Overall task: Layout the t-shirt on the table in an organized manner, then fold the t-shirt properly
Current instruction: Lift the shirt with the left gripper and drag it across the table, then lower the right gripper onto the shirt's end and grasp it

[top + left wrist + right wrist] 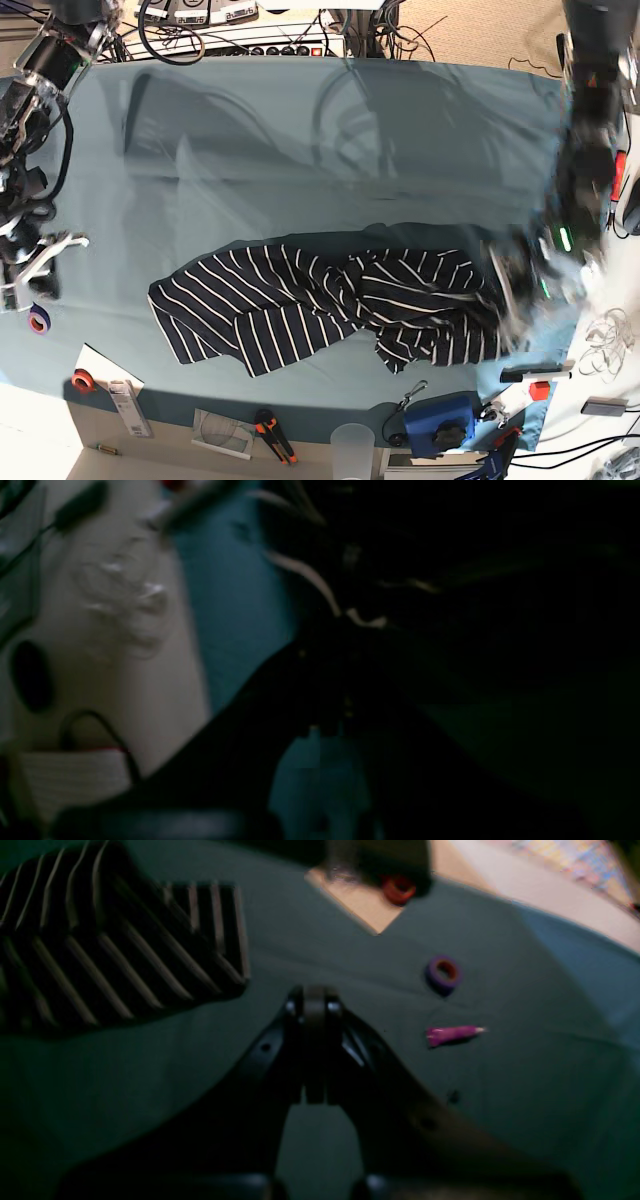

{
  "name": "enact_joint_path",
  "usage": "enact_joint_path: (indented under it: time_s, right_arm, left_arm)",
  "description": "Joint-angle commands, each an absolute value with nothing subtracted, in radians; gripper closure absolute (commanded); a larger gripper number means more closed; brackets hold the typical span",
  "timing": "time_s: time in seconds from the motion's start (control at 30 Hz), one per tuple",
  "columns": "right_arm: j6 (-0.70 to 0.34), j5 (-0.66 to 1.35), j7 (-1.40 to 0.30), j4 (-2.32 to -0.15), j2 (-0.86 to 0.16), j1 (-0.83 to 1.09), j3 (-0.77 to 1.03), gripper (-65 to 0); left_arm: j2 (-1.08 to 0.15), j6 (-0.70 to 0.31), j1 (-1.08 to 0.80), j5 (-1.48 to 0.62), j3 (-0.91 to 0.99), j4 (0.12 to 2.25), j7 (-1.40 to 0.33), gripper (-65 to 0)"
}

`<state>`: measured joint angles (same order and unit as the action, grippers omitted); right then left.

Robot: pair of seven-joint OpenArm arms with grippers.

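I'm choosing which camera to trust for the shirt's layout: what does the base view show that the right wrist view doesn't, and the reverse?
Only the base view shows the whole t-shirt, crumpled across the table, the motion-blurred left gripper at its edge, a blue box and a clear cup. Only the right wrist view shows the right gripper up close, jaws shut on nothing, and a purple tube on the cloth. Both show a striped part of the shirt, the teal cloth, the purple tape roll and the red tape roll.
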<state>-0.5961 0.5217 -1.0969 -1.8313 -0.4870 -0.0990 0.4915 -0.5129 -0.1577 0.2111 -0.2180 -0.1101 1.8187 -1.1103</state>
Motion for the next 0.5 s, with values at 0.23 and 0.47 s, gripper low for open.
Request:
enact_joint_path:
  time_s: [0.23, 0.47]
  right_arm:
    - [-0.595, 0.538, -1.085, -1.844, -0.507, -0.032, 0.444, -4.8]
    - [-0.49, 0.399, -0.95, -1.806, -0.506, -0.065, 0.205, -17.6]
  left_arm:
    - [-0.526, -0.092, -0.097, 0.009, -0.101, 2.108, -1.095, 0.0]
    - [-0.527, -0.086, -0.225, 0.09, -0.101, 2.169, -1.082, 0.0]
